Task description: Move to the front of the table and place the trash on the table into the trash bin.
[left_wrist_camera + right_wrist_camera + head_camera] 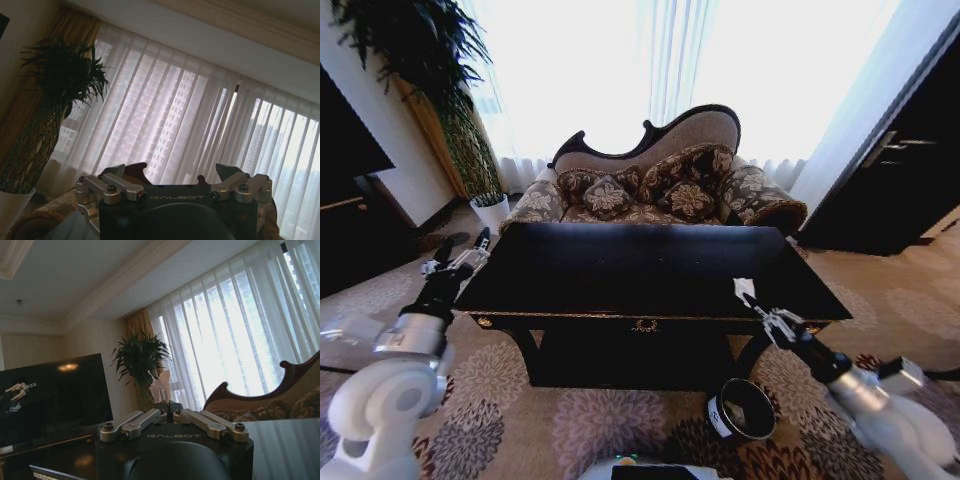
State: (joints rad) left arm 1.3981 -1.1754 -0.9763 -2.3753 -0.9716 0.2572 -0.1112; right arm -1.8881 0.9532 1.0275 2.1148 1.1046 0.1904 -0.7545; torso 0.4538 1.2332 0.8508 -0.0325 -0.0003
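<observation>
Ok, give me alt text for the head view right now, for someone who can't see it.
The right gripper, shut on a white paper scrap, is over the near right edge of the black table, with the trash bin on the carpet below. The open left gripper hangs by the table's left end; a sofa stands behind.

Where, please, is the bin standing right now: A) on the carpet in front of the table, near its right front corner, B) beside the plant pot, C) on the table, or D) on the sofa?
A: the bin sits on the carpet in front of the table, below its right front corner and beside the right gripper, whose jaws are shut on a white scrap.
</observation>
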